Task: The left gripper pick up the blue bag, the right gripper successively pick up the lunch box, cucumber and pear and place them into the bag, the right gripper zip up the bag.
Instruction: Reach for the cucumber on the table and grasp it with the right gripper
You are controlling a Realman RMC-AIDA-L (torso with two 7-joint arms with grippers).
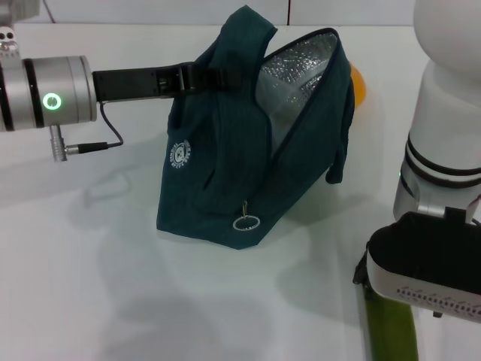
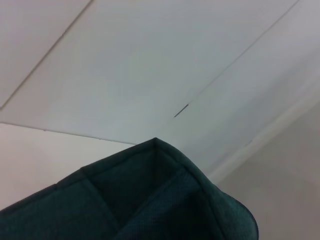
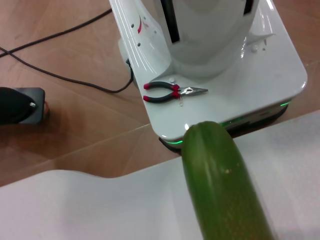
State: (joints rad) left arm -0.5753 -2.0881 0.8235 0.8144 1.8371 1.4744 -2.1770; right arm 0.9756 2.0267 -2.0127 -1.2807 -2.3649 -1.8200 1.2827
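Head view: the left claw [image 1: 197, 77] pinches the bag [image 1: 248, 150] top, mouth open. The right claw [image 1: 421, 274] is over the cucumber [image 1: 391, 323]; grip unclear.

Right wrist view: cucumber [image 3: 220, 185] directly below; centre before closing.

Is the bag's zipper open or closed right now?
Open. The bag gapes along its top, silver lining showing, and the zipper pull hangs near the bottom end.

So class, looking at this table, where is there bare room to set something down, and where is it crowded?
Bare table lies in front of the blue bag and under the left arm, whose tool is at the bag's top. It is crowded at the near right, where the right tool is over the cucumber, and behind the bag, where an orange fruit peeks out.
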